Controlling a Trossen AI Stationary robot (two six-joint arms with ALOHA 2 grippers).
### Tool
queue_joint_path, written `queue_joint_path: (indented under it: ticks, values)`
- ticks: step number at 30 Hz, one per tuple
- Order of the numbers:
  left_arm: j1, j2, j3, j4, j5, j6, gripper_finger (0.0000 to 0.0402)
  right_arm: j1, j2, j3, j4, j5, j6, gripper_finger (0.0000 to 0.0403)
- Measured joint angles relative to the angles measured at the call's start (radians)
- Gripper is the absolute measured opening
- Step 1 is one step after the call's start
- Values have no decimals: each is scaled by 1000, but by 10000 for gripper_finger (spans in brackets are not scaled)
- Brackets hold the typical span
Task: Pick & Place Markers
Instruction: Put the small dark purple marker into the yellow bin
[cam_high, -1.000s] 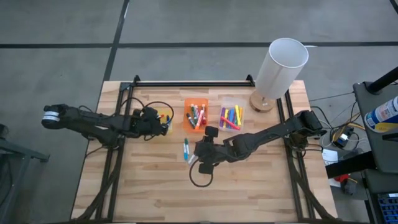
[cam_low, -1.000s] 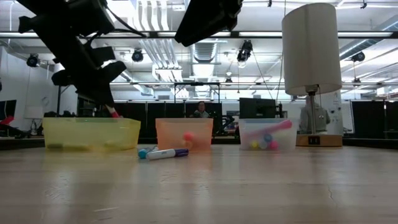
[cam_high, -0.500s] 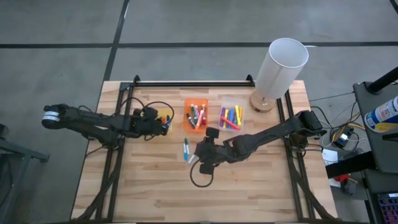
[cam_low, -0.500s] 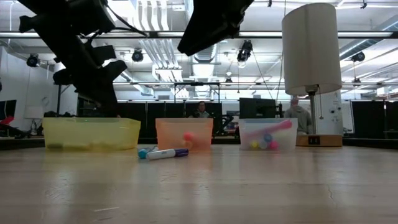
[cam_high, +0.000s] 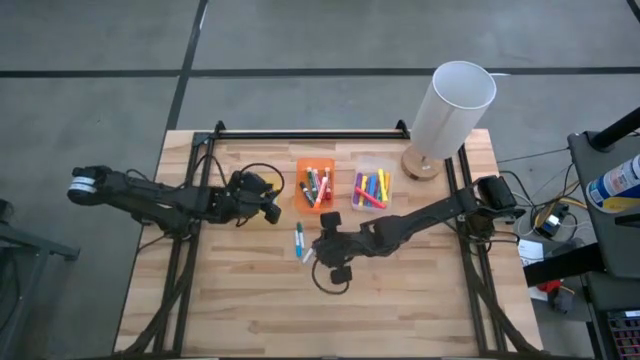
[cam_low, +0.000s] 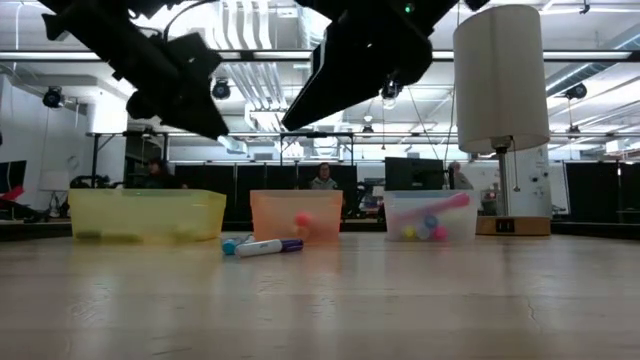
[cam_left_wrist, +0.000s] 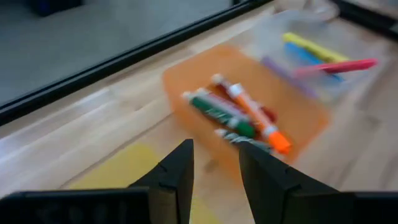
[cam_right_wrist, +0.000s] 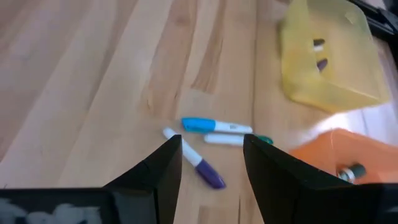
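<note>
Right gripper (cam_high: 318, 252), fingers spread and empty, hangs above my three loose markers (cam_right_wrist: 214, 127) lying on the table (cam_high: 400, 290) before the orange bin (cam_high: 315, 185). Left gripper (cam_high: 272, 205), also spread, hangs over the yellow bin (cam_right_wrist: 326, 59).

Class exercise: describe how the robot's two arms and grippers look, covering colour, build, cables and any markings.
Both arms are dark, slim and jointed. The left arm has a pale band at its outer end, and a black cable loops beside each gripper. The left gripper and right gripper each have two flat, dark, angular fingers. No markings are readable.
</note>
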Motion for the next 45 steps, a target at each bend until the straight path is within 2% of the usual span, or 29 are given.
queue_joint_path:
  ticks: [4,15,20,24,33,45]
  values:
    - [-27,0,0,96,54,77,122,-40,0,-27,70,-72,-35,162]
    - [-152,-16,-1,385,270,320,122,-137,25,-58,82,-273,-138,155]
    - [-199,-30,-1,478,414,370,122,-160,88,-48,119,-301,-154,155]
    - [-218,-37,-1,519,474,373,122,-165,153,-13,117,-302,-177,153]
    - [-223,-39,-2,527,490,373,122,-169,213,42,7,-303,-206,148]
    - [-223,-41,-2,533,492,374,122,-185,252,30,17,-361,-207,143]
